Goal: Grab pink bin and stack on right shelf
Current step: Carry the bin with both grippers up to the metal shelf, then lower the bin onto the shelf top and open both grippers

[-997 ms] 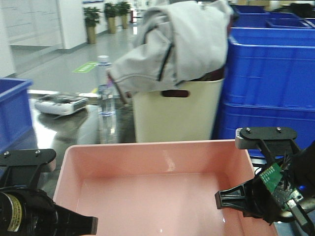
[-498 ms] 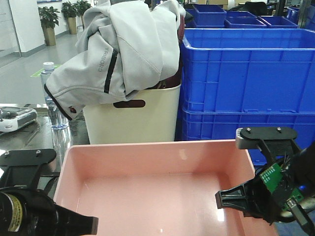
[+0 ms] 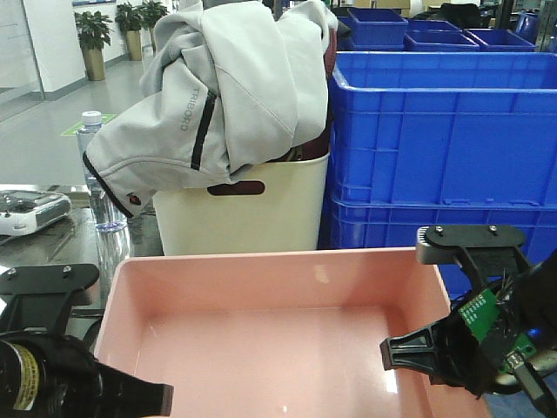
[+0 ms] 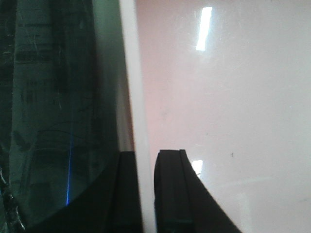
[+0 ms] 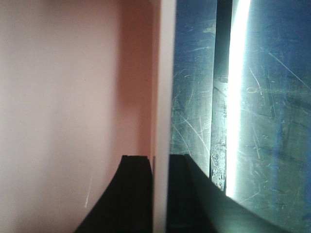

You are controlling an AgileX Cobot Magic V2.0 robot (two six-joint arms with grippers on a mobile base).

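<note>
The pink bin [image 3: 270, 340] fills the lower middle of the front view, empty, with a glossy floor. My left gripper [image 3: 130, 396] is shut on its left rim and my right gripper [image 3: 409, 353] on its right rim. In the left wrist view the left gripper [image 4: 145, 162] pinches the pale rim [image 4: 136, 97], one finger inside and one outside. The right wrist view shows the right gripper [image 5: 161, 162] clamped the same way on the rim [image 5: 164, 73]. Scratched shiny steel [image 5: 204, 97] lies below the bin; I cannot tell whether it is the right shelf.
A cream tub [image 3: 244, 209] draped with a grey jacket [image 3: 226, 96] stands just beyond the bin. Stacked blue crates [image 3: 444, 148] are at the right. On a steel top [image 3: 61, 244] at the left sit a water bottle [image 3: 96, 165] and a white controller [image 3: 26, 213].
The background slid left across the front view, bringing the blue crates in, then eased slightly right. The bin and both grippers kept their places in the frame.
</note>
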